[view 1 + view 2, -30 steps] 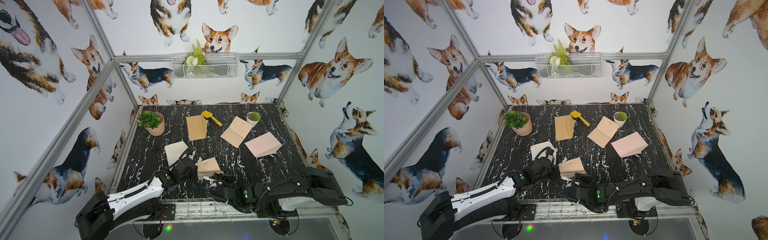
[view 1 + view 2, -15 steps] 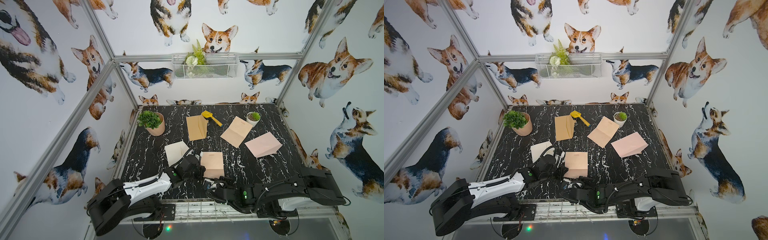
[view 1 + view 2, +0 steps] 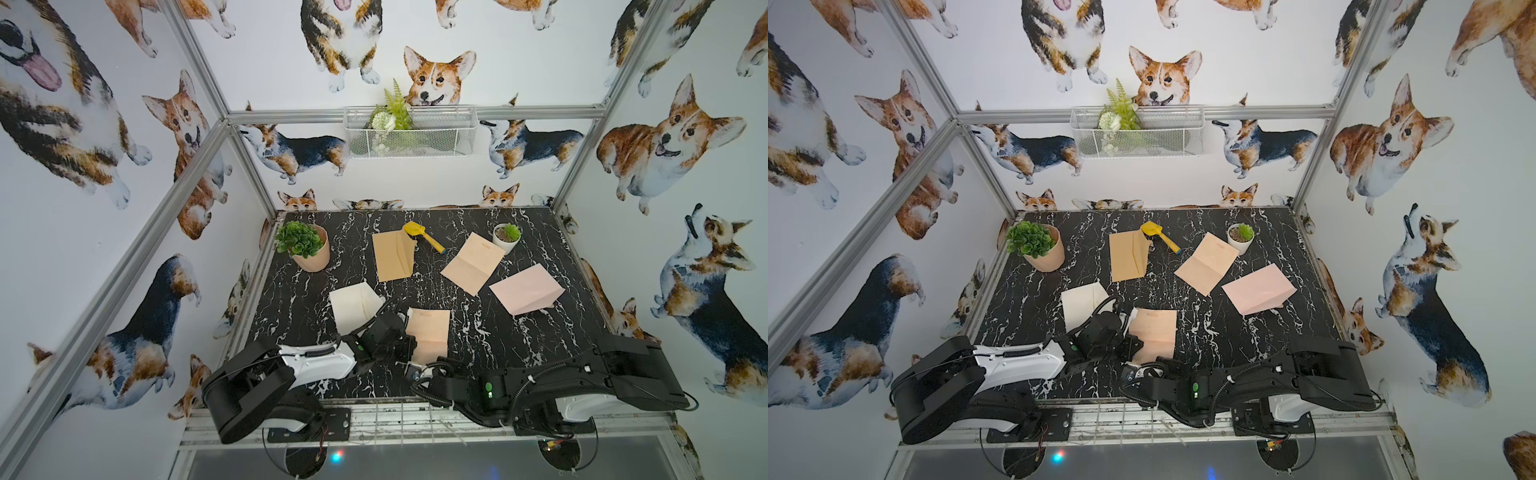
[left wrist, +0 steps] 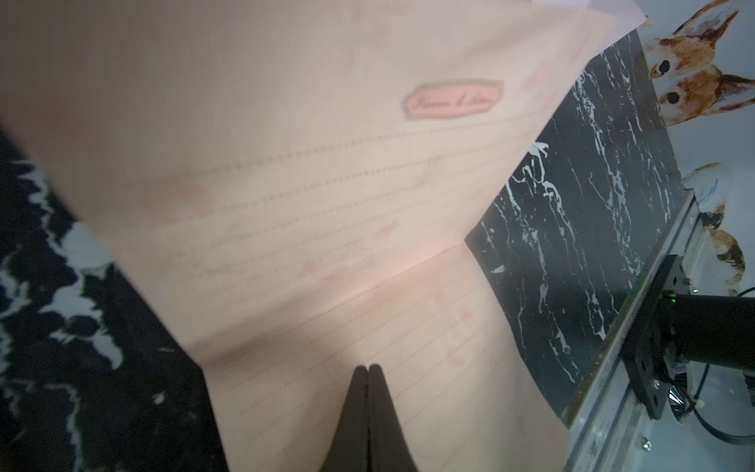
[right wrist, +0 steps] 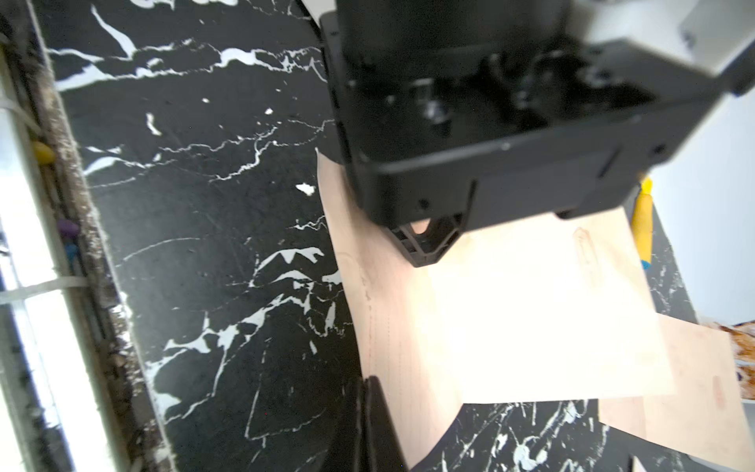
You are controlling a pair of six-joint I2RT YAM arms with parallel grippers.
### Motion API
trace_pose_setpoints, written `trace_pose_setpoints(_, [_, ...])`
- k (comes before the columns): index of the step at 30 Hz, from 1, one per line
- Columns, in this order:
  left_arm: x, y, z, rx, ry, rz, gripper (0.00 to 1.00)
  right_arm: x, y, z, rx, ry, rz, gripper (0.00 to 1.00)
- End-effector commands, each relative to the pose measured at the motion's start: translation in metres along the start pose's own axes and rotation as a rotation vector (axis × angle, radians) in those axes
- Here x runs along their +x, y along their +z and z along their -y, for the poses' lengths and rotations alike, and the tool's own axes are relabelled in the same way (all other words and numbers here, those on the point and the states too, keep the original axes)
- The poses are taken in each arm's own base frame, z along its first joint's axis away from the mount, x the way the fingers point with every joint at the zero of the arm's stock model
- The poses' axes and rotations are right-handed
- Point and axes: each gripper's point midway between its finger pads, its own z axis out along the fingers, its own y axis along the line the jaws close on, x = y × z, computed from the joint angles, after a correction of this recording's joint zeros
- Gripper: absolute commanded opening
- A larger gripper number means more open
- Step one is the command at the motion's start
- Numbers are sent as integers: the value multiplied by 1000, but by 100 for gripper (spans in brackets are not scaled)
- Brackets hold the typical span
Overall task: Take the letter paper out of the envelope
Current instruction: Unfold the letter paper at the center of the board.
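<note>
Here, both jaws are pressed together at the letter paper (image 3: 432,328) (actual grip unclear).

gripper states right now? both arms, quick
Left gripper: shut on the paper.
Right gripper: shut, seemingly pinching the paper's near edge.

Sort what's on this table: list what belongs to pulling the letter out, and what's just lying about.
Job in hand:
- front letter paper
- white envelope beside it

Lying about:
- tan envelope
- second letter sheet
- pink envelope
- yellow toy shovel
- large potted plant
- small potted plant
- wire basket on the back wall
</note>
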Motion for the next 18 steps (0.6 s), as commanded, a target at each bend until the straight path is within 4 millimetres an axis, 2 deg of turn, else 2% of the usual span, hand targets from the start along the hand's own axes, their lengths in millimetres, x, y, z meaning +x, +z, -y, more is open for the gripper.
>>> trace_pose_setpoints(1, [-10, 2, -1, -22, 15, 34, 0, -4, 1, -14, -72, 82, 18, 0])
trace_pose_setpoints(14, [8, 26, -14, -42, 1, -33, 0, -3, 3, -27, -138, 126, 3, 0])
trace_pose_setpoints(16, [10, 27, -15, -41, -2, -35, 0, -10, -2, -27, -154, 145, 19, 0])
trace_pose_setpoints(18, [10, 27, -15, -42, -2, -37, 0, -20, -11, -25, -181, 165, 35, 6])
